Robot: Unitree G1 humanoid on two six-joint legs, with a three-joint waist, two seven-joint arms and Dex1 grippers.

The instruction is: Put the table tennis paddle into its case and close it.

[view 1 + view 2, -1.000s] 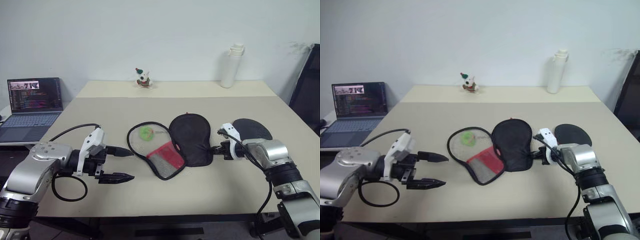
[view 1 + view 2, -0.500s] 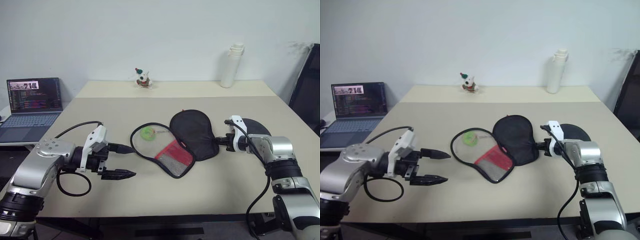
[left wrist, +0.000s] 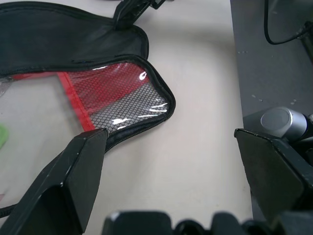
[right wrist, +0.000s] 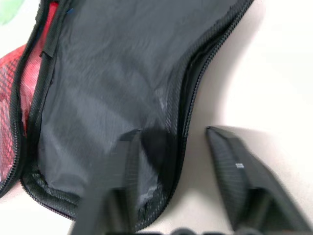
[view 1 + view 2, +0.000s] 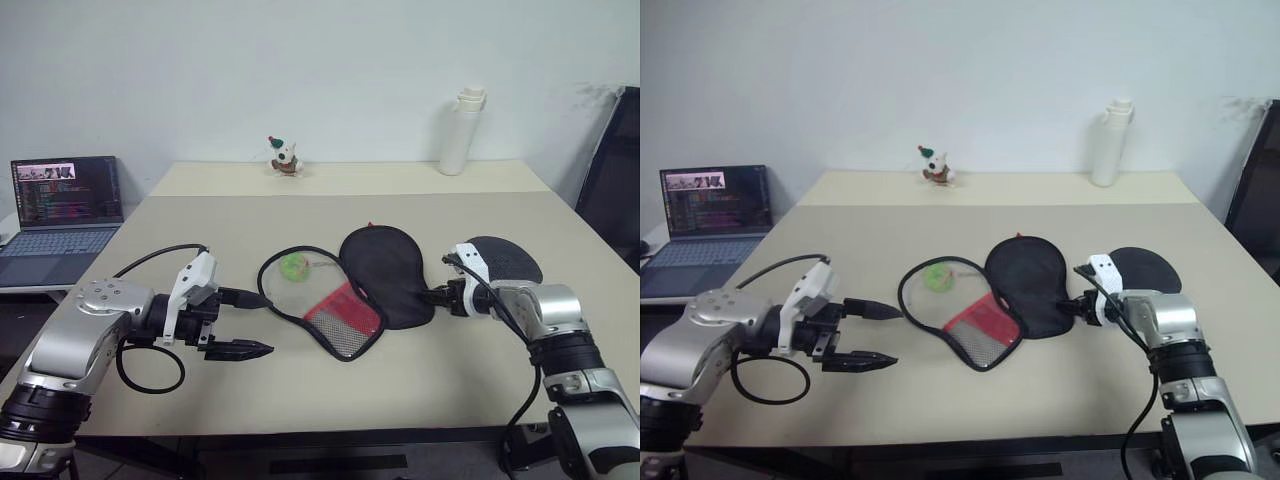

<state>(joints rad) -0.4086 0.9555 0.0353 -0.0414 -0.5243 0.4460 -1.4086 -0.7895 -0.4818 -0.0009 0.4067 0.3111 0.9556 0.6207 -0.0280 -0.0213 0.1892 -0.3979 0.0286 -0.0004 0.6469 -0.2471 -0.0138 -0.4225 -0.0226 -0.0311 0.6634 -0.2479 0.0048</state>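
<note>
Case lies unzipped at mid-frame on the desk, paddle just right of it.
Right claw parted astride the case's black flap edge; left claw wide, lower left.

Case mid-table, paddle right of it; ball inside case

A: Where are the arms?
B: The left gripper hovers with its two black fingers spread wide.
A: And the right?
B: The right gripper points inward, fingers parted.
</note>
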